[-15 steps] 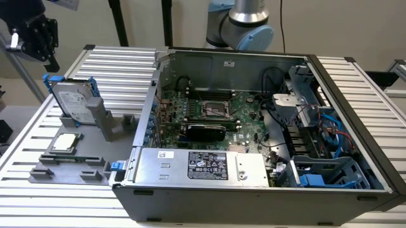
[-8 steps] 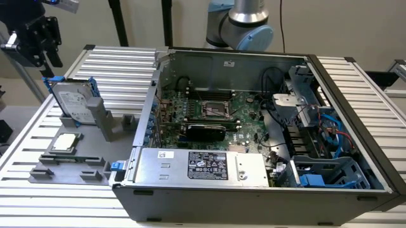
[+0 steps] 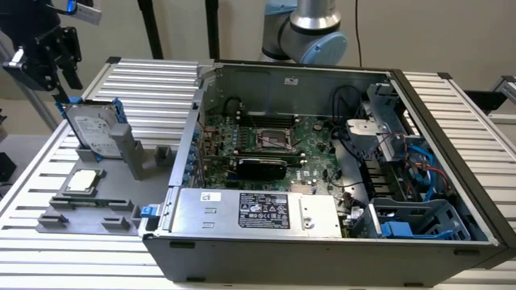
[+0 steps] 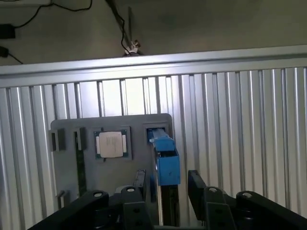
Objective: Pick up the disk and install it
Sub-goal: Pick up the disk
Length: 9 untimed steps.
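The disk (image 3: 91, 128) stands upright on its edge in a slot of the grey fixture plate (image 3: 121, 187), at the exterior view's left. It is silver with a white label and a blue bracket. My gripper (image 3: 63, 84) hangs just above its top edge. In the wrist view the blue bracket edge of the disk (image 4: 164, 155) sits between my two black fingers (image 4: 195, 184), with a gap on each side. The gripper (image 4: 167, 186) is open and straddles the disk without clamping it.
A square silver CPU chip (image 3: 83, 181) (image 4: 111, 143) lies flat on the same plate. The open computer case (image 3: 322, 151) takes up the middle and the exterior view's right, with blue drive bays (image 3: 399, 229) at its near right corner. Ribbed metal table (image 4: 240, 134) lies all around.
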Tool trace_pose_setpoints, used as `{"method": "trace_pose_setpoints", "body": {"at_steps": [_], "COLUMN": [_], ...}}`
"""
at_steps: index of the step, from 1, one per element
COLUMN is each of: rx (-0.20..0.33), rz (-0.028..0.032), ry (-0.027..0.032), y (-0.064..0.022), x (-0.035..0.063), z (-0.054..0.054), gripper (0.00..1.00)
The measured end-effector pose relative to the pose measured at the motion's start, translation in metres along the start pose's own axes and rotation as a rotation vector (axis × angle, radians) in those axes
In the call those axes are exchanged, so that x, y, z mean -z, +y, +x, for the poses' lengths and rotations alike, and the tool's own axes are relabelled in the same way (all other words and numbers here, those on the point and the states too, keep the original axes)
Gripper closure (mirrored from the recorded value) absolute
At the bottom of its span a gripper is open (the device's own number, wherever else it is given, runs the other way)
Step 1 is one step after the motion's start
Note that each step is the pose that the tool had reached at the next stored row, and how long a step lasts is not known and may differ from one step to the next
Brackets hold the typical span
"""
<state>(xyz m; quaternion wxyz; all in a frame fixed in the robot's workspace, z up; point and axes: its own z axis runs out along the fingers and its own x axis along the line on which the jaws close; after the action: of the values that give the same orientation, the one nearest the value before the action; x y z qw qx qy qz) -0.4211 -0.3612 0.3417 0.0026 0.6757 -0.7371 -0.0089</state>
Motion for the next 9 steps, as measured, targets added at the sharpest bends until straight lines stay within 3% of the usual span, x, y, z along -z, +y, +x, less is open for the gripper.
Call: {"method": "trace_pose_setpoints", "body": {"at_steps": [9], "rx": [-0.001], "rz": [0.0003], "ry": [-0.0002], "y": [0.0013], "x": [-0.0122], "z": [0.000], "gripper": [0.00]}}
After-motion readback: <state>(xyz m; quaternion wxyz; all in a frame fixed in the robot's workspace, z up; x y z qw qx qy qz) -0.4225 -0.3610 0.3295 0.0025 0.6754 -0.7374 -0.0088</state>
